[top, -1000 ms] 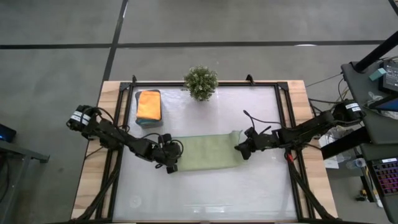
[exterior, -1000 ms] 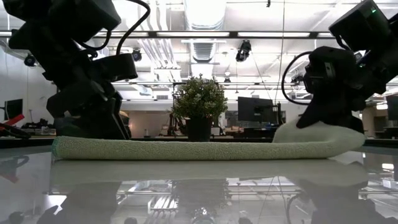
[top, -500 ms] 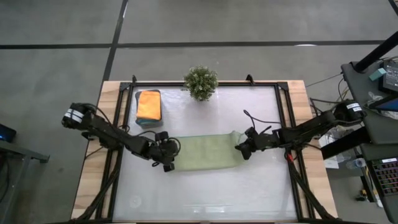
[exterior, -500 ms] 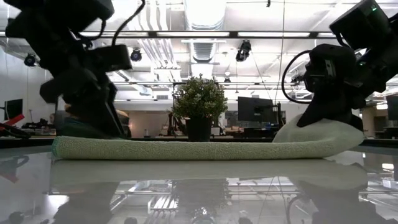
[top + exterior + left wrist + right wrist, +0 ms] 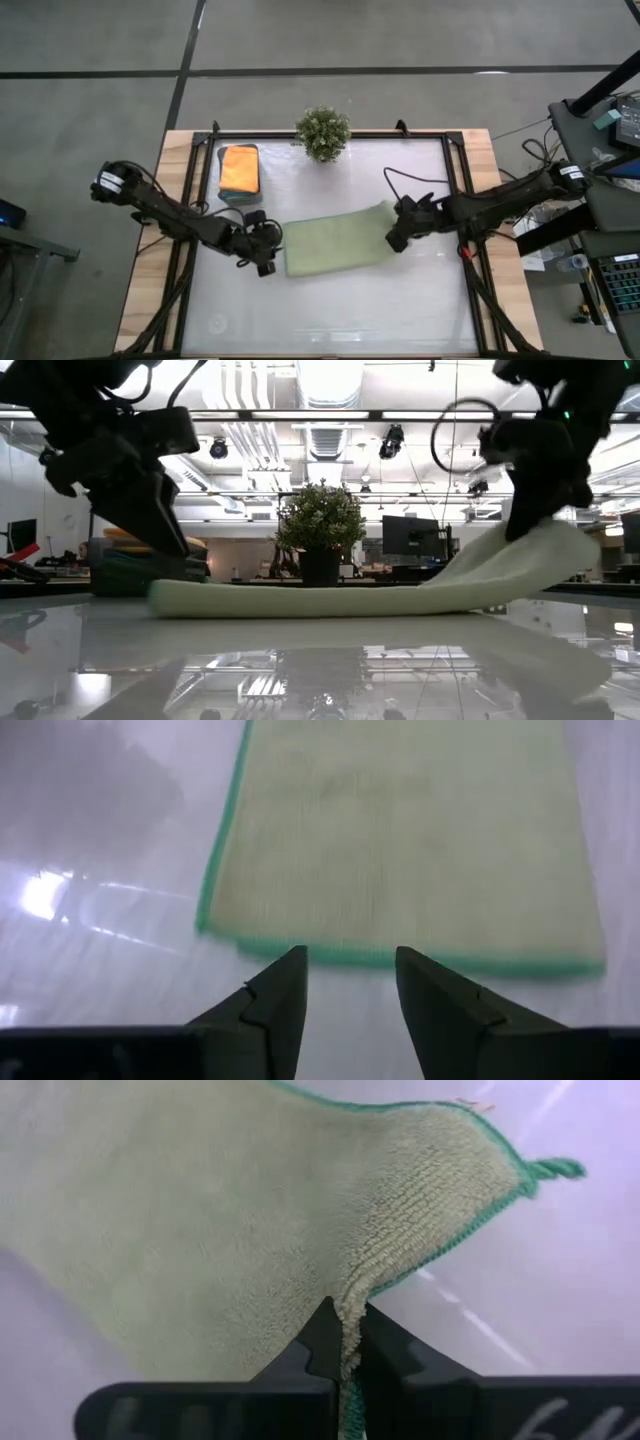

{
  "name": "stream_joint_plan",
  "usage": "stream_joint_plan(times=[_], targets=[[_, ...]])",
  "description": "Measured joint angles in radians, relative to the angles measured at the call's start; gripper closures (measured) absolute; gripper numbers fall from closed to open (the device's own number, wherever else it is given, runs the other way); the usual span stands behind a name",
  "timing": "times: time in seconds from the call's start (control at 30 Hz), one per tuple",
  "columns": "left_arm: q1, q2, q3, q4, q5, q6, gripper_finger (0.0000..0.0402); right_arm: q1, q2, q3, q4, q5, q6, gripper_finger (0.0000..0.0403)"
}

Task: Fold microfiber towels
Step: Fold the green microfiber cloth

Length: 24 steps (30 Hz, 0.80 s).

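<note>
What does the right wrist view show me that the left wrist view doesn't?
Only the right wrist view: the right claw shut on a pinched edge of the sage-green towel, with the towel's corner and a loose thread beyond it.

Only the left wrist view: the left claw open and empty, just short of the towel's near hem, which lies flat on the table.

Both: the same pale green towel with its darker green stitched edge, on the glossy tabletop.
</note>
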Motion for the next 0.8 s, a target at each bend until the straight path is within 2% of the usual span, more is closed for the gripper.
stream_joint_plan(times=[0.13,0.27,0.47,0.67,0.8], targets=[[-0.011,0.005,-0.004,-0.002,0.001,-0.031,0.0262,-0.003,0.001,0.128,-0.189,0.05,-0.008,0.0394],[-0.025,0.005,-0.017,-0.003,0.002,-0.055,0.0262,-0.003,0.009,0.218,-0.242,0.063,-0.006,0.0394],[-0.052,0.021,-0.02,0.016,0.002,-0.061,0.0263,-0.002,0.125,0.288,-0.166,0.03,-0.018,0.0394],[-0.064,0.058,-0.021,0.04,0.002,-0.076,0.0263,-0.002,0.309,0.365,0.031,-0.077,-0.134,0.0394],[-0.066,0.092,-0.021,0.059,0.002,-0.084,0.0263,-0.004,0.436,0.464,0.059,-0.093,-0.2,0.0394]])
